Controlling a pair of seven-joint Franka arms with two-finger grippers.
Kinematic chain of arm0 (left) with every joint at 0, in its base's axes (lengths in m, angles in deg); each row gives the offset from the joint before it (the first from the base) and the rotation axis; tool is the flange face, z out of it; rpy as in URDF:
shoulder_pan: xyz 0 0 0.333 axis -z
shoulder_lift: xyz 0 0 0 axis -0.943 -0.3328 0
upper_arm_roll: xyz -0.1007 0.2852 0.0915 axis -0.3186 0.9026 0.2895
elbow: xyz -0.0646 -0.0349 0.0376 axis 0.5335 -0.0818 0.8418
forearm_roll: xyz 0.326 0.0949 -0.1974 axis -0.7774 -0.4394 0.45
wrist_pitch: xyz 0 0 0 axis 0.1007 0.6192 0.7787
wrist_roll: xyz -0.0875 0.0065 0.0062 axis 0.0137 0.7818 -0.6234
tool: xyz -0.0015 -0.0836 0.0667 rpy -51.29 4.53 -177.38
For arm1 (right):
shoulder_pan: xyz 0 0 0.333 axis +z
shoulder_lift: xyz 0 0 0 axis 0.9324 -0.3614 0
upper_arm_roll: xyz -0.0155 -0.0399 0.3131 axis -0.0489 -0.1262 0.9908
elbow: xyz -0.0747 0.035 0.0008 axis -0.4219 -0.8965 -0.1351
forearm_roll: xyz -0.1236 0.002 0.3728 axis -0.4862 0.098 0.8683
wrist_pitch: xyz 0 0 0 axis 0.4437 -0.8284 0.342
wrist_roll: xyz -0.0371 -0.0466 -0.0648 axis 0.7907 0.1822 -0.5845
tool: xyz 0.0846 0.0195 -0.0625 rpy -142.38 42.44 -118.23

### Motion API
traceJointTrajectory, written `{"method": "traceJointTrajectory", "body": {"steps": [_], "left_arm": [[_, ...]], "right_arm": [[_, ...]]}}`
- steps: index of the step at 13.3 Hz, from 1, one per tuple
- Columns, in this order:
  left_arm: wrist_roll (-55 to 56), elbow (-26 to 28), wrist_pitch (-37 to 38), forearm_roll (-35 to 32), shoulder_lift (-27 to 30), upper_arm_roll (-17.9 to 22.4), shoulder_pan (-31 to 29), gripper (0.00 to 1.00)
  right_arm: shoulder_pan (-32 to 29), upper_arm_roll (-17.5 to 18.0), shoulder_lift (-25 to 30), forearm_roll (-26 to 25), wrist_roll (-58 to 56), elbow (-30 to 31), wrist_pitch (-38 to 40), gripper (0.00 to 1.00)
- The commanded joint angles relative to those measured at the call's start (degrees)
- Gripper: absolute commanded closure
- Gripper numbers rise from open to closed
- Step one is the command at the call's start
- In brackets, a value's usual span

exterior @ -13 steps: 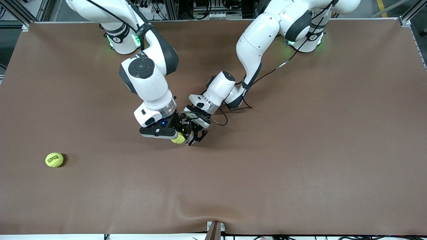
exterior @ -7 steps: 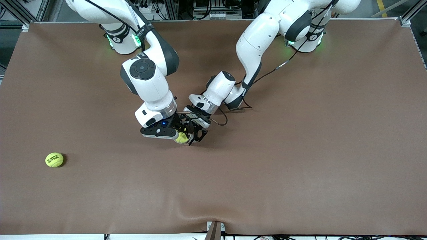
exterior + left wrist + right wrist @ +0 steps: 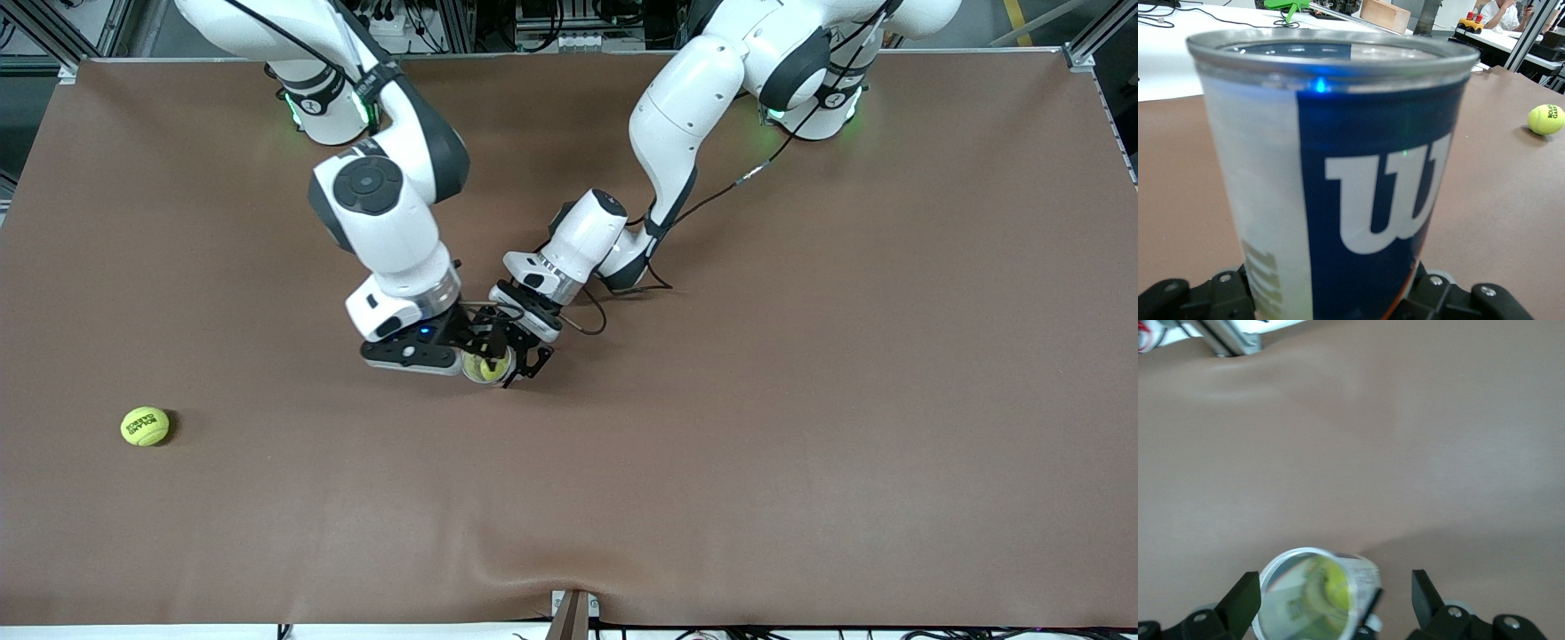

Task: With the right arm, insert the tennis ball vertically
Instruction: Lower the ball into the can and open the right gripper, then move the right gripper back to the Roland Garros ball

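Across the whole room-facing side stretches the table (image 3: pixel 800 444) with its brown cover, and both white arms reach from their bases to meet near its middle.

Biggest of the moving parts is the right arm (image 3: pixel 382 213), bent down over the middle of the table. Its black right gripper (image 3: pixel 444 356), with a small blue light on the body, hangs just above the mouth of a can, and its fingers (image 3: pixel 1245 603) stand wide apart with nothing between them; in the right wrist view the can's open mouth shows below and between the two fingers.

From the other end of the table, the left arm (image 3: pixel 676 133) comes in low. Its left gripper (image 3: pixel 520 351) is clamped around the lower part of the can, fingers (image 3: pixel 1458 297) pressing against either side, holding it upright.

That can (image 3: pixel 1331 173) is a clear tennis ball tube with a metal rim and a blue and white label with large white lettering. It stands straight up, open end toward the ceiling.

Inside it sits a yellow-green tennis ball (image 3: pixel 1331 590), seen through the open mouth from above and through the rim in the front view (image 3: pixel 487 366).

A second tennis ball (image 3: pixel 145 426) lies alone on the cover toward the right arm's end of the table, well apart from the can and nearer to the front camera.
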Motion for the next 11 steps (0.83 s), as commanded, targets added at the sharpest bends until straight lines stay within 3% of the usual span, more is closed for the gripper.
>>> {"method": "traceJointTrajectory", "body": {"steps": [1, 5, 11], "left_arm": [[0.4, -1.7, 0.0, 1.5, -1.0, 0.8, 0.8, 0.21], [0.5, -1.8, 0.0, 1.5, -1.0, 0.8, 0.8, 0.21], [0.5, -1.8, 0.0, 1.5, -1.0, 0.8, 0.8, 0.21]], "right_arm": [[-3.2, 0.5, 4.6, 1.5, -7.2, 0.8, 7.1, 0.00], [-11.0, 0.4, 10.8, 7.0, -25.2, 0.9, 20.0, 0.00], [-21.6, 0.3, 16.8, 7.0, -39.3, 1.2, 32.9, 0.00]]}}
